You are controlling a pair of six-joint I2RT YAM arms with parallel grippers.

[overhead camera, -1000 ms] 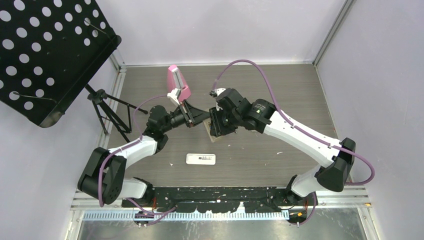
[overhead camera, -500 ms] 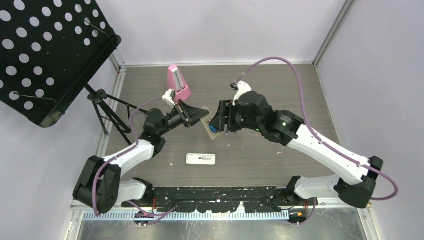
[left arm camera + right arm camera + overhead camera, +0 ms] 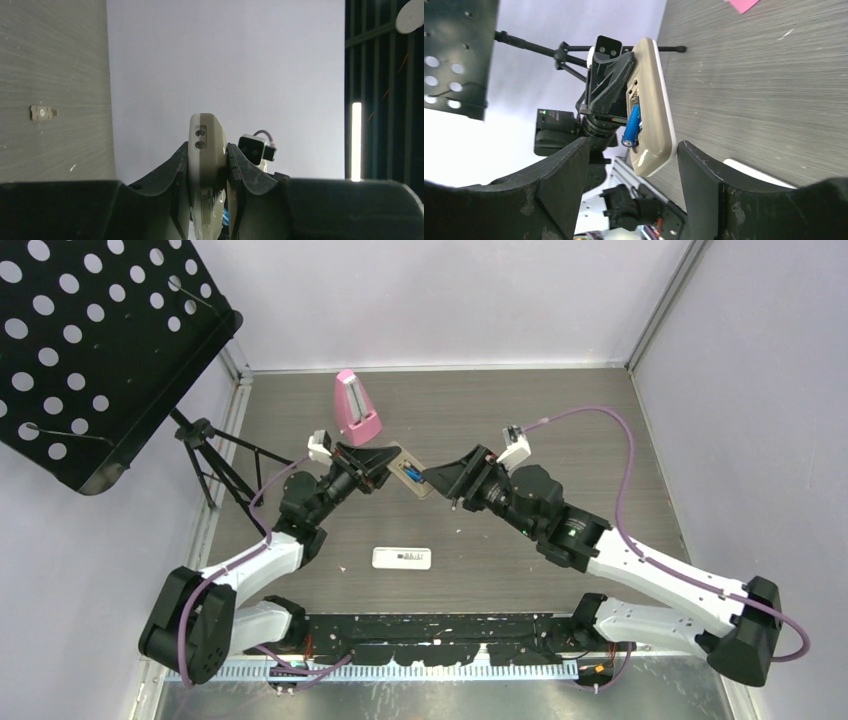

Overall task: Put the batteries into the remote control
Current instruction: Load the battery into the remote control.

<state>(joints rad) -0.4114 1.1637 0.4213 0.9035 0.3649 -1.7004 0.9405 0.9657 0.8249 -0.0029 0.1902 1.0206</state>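
Left claw (image 3: 207,150) gripped beige slab remote control (image 3: 651,90); slim bright-blue battery (image 3: 631,125) lay lengthwise in its bay, facing gaping right claw (image 3: 633,146), just apart.

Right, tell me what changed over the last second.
The right gripper opened and pulled back from the remote, leaving the battery in its bay. The left gripper, still shut on the remote, shifted it left and forward. The white piece and metronome stayed put.

Bright, even light comes from overhead, leaving only faint shadows on my table (image 3: 560,420). In my left wrist view 1 white strip (image 3: 356,141) glares, and my left fingers (image 3: 165,190) sit dark and soft.
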